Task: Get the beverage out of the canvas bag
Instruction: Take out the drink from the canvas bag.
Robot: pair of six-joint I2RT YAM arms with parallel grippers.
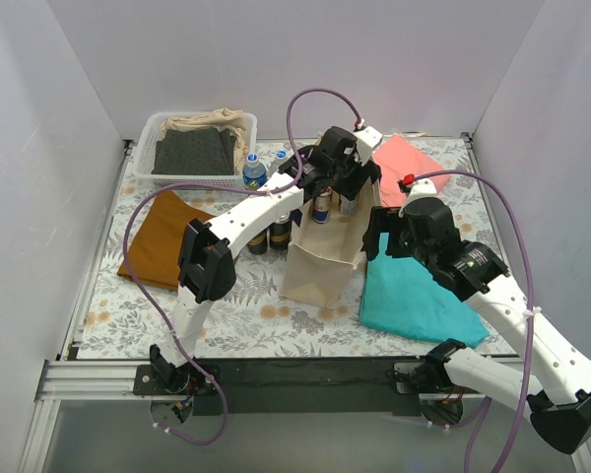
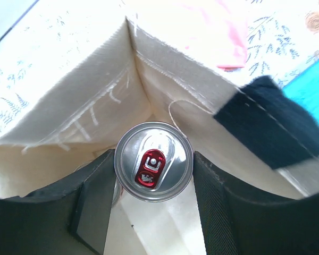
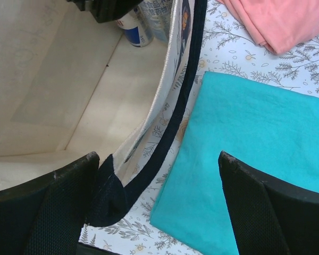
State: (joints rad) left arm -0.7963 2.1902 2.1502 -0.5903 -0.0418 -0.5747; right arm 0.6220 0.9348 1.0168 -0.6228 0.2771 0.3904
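My left claw (image 2: 154, 183) clamps the sides of a silver, red-tabbed beverage can (image 2: 153, 159) held up inside the open beige canvas bag (image 1: 320, 264) at mid-worktop (image 1: 266, 317), while my right claw (image 3: 157, 183), spread wide and empty, straddles the bag's navy handle (image 3: 176, 125) beside a teal cloth (image 3: 250, 138).

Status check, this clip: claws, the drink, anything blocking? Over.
Left claw shut on silver can inside canvas bag, not out yet. Right claw open, straddling bag's rim. Navy handle beside can, not over it.
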